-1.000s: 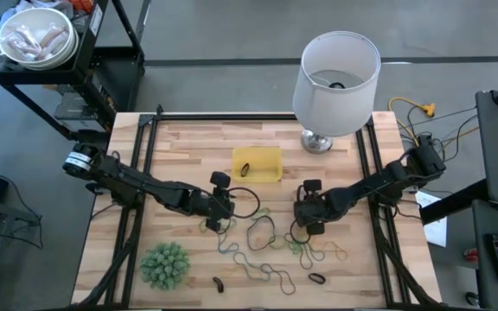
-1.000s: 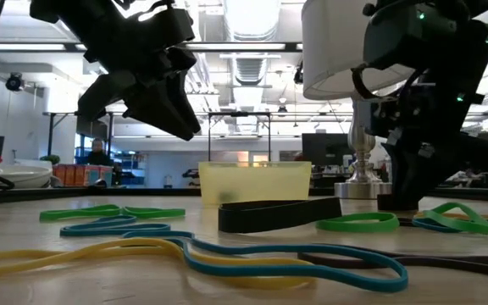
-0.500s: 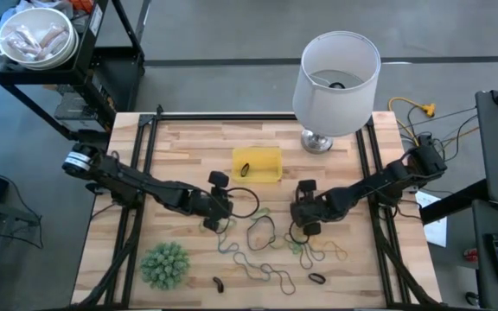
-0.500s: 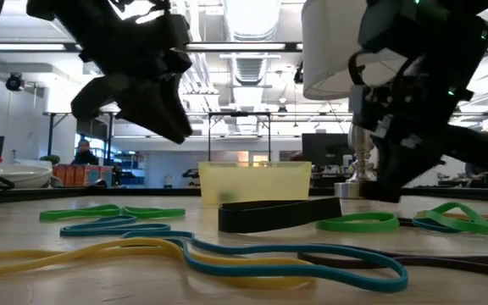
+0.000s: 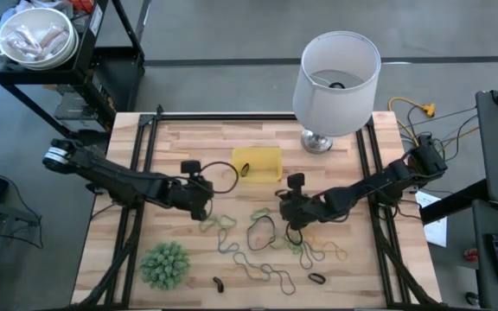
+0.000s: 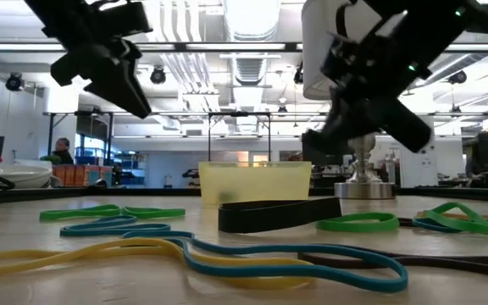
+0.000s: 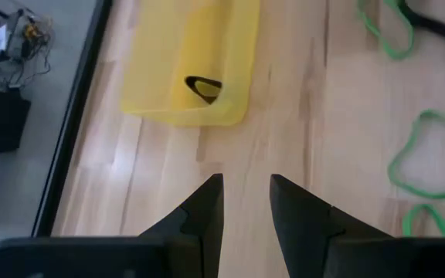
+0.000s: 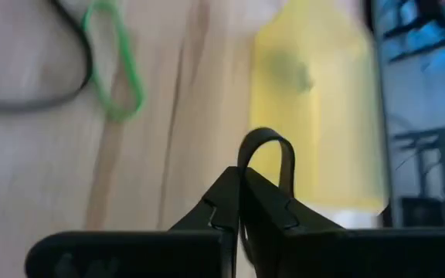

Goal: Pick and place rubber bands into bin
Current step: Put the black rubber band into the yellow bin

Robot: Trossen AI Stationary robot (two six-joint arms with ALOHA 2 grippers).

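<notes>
The yellow bin (image 5: 266,162) sits on the table's far middle with one dark band (image 7: 203,88) inside. Green, yellow, blue and dark rubber bands (image 5: 266,250) lie loose on the near half of the table. My left gripper (image 7: 246,181) hangs open left of the bin (image 7: 188,69), above the wood, with nothing between its fingers. My right gripper (image 8: 242,176) is lifted off the table on the bin's near right (image 5: 280,207) and is shut on a dark rubber band (image 8: 267,133). It points toward the bin (image 8: 315,108). My right gripper pinches the dark band's lower end (image 8: 245,161) between its two shut fingertips. The fingers slant downward from the table's right. The rest of the band stands out past the tips as a small arched loop, clear of the table.
A white lamp (image 5: 336,79) stands far right of the bin. A spiky green ball (image 5: 164,263) sits at the near left. A wide black band (image 6: 278,213) lies just before the bin, green bands (image 7: 427,154) near my left gripper.
My right gripper has risen off the table, tipped from pointing nearly straight down to a slant, and shifted toward the table's left, nearer the bin. My left gripper has risen and drawn back toward the table's left and far side, rolling as it went.
</notes>
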